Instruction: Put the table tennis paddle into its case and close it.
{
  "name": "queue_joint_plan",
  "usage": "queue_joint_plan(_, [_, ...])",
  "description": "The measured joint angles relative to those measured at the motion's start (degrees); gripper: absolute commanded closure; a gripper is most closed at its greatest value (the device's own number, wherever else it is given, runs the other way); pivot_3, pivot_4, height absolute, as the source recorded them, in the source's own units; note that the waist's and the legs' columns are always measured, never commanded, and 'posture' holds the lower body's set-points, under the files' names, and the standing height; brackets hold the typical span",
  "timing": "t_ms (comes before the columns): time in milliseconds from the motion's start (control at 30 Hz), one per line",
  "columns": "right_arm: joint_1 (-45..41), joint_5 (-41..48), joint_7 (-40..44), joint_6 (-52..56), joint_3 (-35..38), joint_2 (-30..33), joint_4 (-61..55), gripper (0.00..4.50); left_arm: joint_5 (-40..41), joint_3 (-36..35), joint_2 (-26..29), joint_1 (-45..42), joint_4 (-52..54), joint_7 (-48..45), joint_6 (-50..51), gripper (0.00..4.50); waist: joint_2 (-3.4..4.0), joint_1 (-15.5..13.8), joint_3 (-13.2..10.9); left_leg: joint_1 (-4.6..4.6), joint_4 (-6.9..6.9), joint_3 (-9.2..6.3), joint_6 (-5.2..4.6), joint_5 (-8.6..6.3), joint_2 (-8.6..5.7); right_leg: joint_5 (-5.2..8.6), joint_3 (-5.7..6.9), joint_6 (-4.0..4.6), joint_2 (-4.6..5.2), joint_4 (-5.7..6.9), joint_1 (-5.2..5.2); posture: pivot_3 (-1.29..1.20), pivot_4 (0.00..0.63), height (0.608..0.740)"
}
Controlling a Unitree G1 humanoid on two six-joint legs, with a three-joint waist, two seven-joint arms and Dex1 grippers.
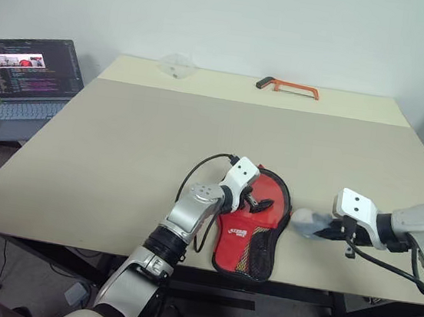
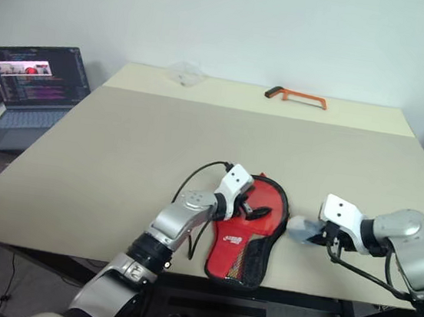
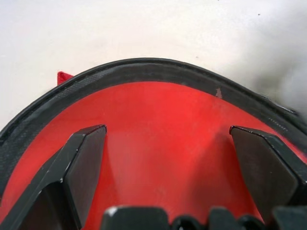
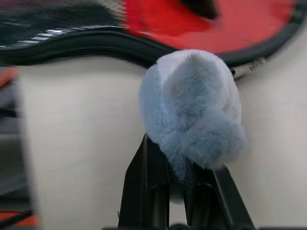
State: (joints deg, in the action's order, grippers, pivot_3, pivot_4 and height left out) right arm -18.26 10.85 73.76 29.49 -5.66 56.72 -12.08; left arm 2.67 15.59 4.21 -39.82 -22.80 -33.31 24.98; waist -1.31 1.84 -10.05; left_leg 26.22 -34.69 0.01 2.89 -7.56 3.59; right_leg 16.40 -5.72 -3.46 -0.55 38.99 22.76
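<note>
Paddle (image 1: 256, 210), red rubber, lies inside the black-trimmed case (image 1: 264, 251) at your table's (image 1: 119, 155) near edge; white lettering unreadable. Left wrist view: your left gripper (image 3: 168, 158) spread wide over smooth red rubber. Right wrist view: your right gripper (image 4: 184, 179) pinches the fluffy blue-and-white pendant (image 4: 192, 108).

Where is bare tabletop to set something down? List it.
Free: the wide middle of the table, between the laptop side and the hacksaw; also the far right. Crowded: the near edge, where the left pincer hovers over the case and the right pincer grips its blue-and-white pendant.
</note>
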Motion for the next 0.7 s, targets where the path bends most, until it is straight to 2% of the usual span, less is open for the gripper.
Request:
queue_joint_plan(167, [3.6, 5.4, 3.4, 1.2, 0.1, 1.1, -5.2, 4.50, -0.6, 0.0, 0.0, 0.0, -0.7, 0.0, -0.2, 0.00, -0.04, 0.1, 0.0, -0.41, 0.00, -0.01, 0.02, -0.02, 0.00, 0.23, 0.00, 0.36, 0.00, -0.02, -0.38, 0.00, 0.150, 0.740])
queue_joint_plan(333, [8.1, 9.0, 5.1, 2.6, 0.1, 4.2, -11.9, 4.50, -1.2, 0.3, 0.0, -0.1, -0.9, -0.1, -0.4, 0.00, -0.03, 0.0, 0.0, -0.45, -0.03, -0.01, 0.03, -0.03, -0.01, 0.24, 0.01, 0.36, 0.04, -0.05, -0.43, 0.00, 0.150, 0.740])
queue_joint_plan(700, [14.9, 15.2, 6.2, 5.9, -2.3, 6.1, -24.5, 4.50, -1.7, 0.4, 0.0, -0.1, -0.9, -0.7, -0.4, 0.00, -0.08, 0.0, 0.0, -0.45, -0.03, -0.04, 0.06, -0.05, -0.01, 0.25, 0.05, 0.38, 0.06, -0.10, -0.44, 0.00, 0.150, 0.740])
